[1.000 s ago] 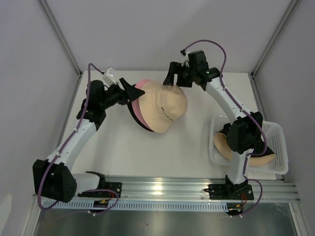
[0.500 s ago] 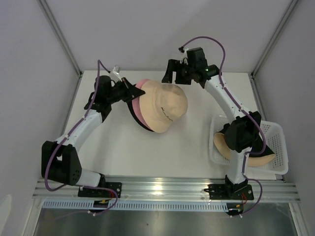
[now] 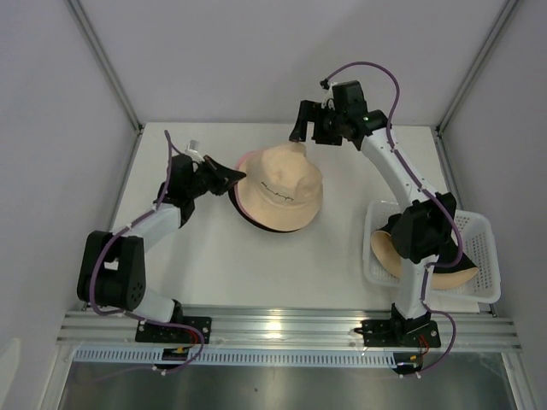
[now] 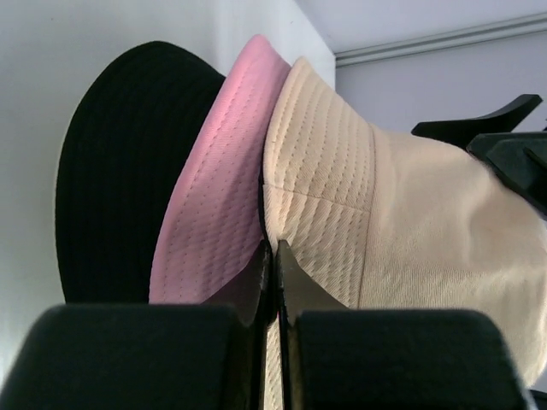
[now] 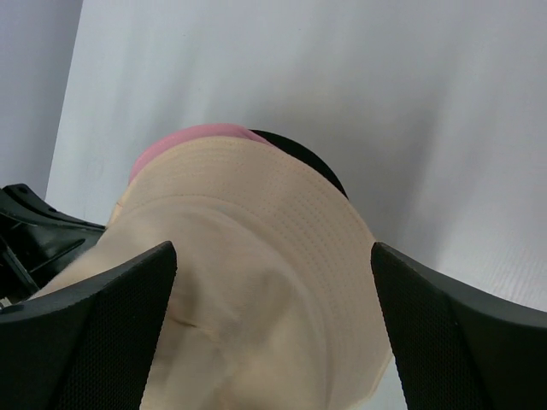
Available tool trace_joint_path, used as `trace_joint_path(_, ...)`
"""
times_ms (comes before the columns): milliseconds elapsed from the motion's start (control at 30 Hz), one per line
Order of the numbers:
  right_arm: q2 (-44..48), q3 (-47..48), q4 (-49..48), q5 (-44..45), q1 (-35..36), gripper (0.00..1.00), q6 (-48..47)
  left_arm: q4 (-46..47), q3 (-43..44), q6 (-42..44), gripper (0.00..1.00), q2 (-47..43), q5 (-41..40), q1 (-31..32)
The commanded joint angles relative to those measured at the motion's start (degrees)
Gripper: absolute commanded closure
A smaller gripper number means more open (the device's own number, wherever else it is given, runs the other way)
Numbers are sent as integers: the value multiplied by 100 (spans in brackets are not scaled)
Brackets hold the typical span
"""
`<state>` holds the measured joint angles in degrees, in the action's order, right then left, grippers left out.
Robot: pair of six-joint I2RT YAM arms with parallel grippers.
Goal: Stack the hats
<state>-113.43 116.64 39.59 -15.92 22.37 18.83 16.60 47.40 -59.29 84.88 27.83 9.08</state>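
Three hats lie nested on the table. The beige hat (image 3: 282, 190) is on top, over a pink hat (image 3: 240, 164) and a black hat (image 3: 248, 217) whose brims show at the left. My left gripper (image 3: 233, 177) is shut, its tips (image 4: 273, 248) at the seam between the pink brim (image 4: 214, 188) and the beige brim (image 4: 316, 171); nothing shows between the fingers. The black brim (image 4: 120, 171) lies beyond the pink one. My right gripper (image 3: 301, 130) hangs open above the beige crown (image 5: 282, 196), fingers wide apart (image 5: 273, 248).
A white mesh basket (image 3: 481, 229) stands at the right near edge with another beige hat (image 3: 386, 253) in it, partly behind my right arm. Grey walls close in the table at the back and sides.
My left gripper has shut and has moved lower. The hat stack has dropped from tilted to flat. My right gripper has opened a little wider.
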Motion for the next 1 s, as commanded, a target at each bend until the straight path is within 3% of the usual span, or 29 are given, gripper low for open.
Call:
trace_joint_path(0, 233, -18, -39, 107, -154, 2, -64, 1122, -521, -180, 99, 257, 28, -64)
trace_joint_path(267, 391, -334, -92, 344, -198, 1, -29, 2374, -1057, 242, 99, 423, -383, -73)
trace_joint_path(567, 927, -949, -250, 643, -488, 1, 7, 2242, -1013, 339, 99, 898, -498, -73)
trace_joint_path(833, 1367, -1345, -242, 871, -743, 0, -63, 2261, -1155, 488, 99, 504, -332, -73)
trace_joint_path(933, 1569, -1381, -40, 1117, -927, 1, -177, 1830, -962, 611, 93, 136, -270, -73)
trace_joint_path(967, 1630, -1381, 135, 1257, -1093, 1, -178, 1699, -934, 690, 85, 21, -270, -73)
